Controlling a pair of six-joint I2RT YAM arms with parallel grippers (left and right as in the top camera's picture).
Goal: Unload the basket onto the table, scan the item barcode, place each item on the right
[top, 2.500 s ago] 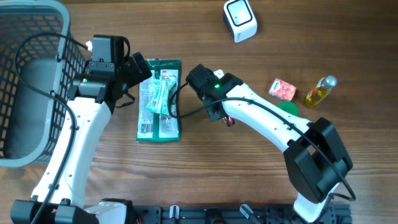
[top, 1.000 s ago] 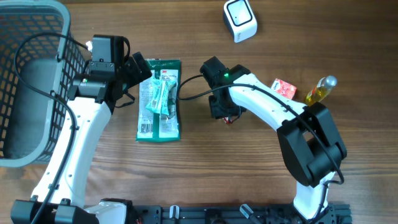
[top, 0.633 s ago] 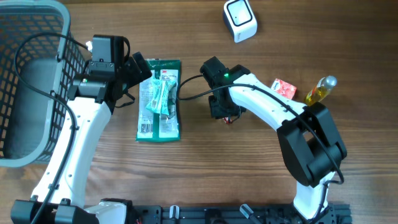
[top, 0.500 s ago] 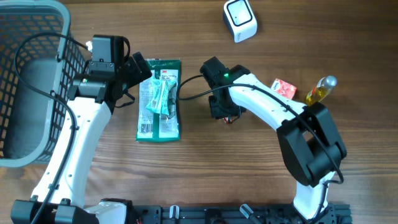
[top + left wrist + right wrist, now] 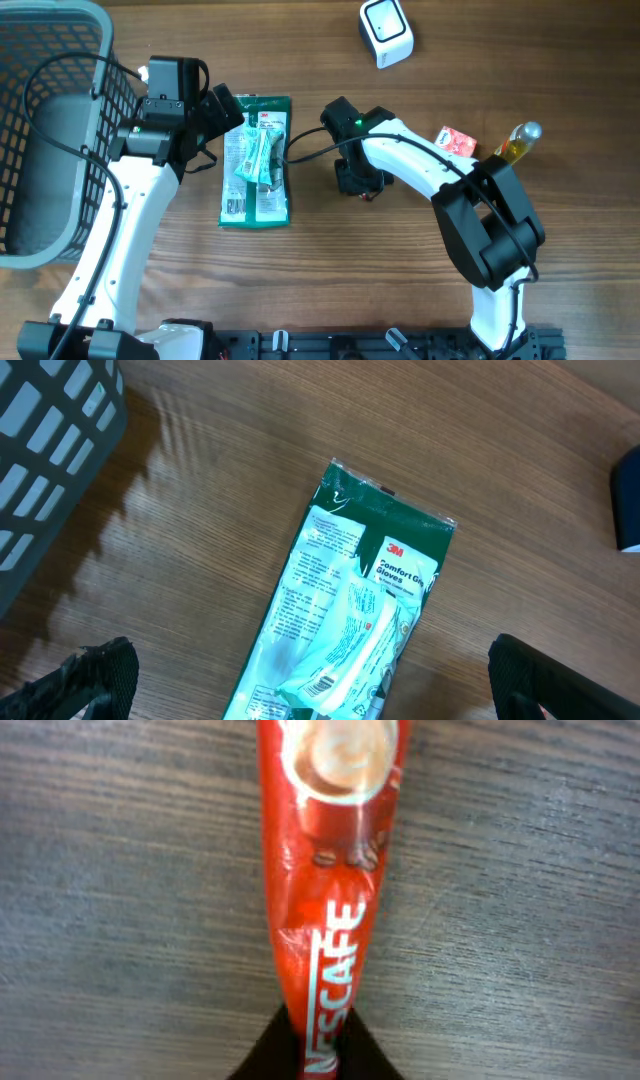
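Evidently the red coffee sachet (image 5: 325, 870) is pinched at its near end by the right pincer (image 5: 318, 1058). The jaws are shut tight on the narrow tail of the pack. The rest of the sachet is stretched straight away from the wrist cam, low over the table (image 5: 120, 920); whether it is touching the wood or just lifted cannot be told.

A grip at the very end is prob. chosen so the printed faces are not covered when shown to the scanner (image 5: 385, 32). The scanner is stood well apart from the pincer, toward the far edge and slightly right in the overhead view. No barcode can be made out on the side shown, so its position is not known.

The left pincer (image 5: 218, 132) is spread wide w/ nothing held, hung over the green glove pack (image 5: 350, 620), presumably out of the way. A basket (image 5: 40, 60), small red box (image 5: 455, 144) and oil bottle (image 5: 515, 146) are not involved.
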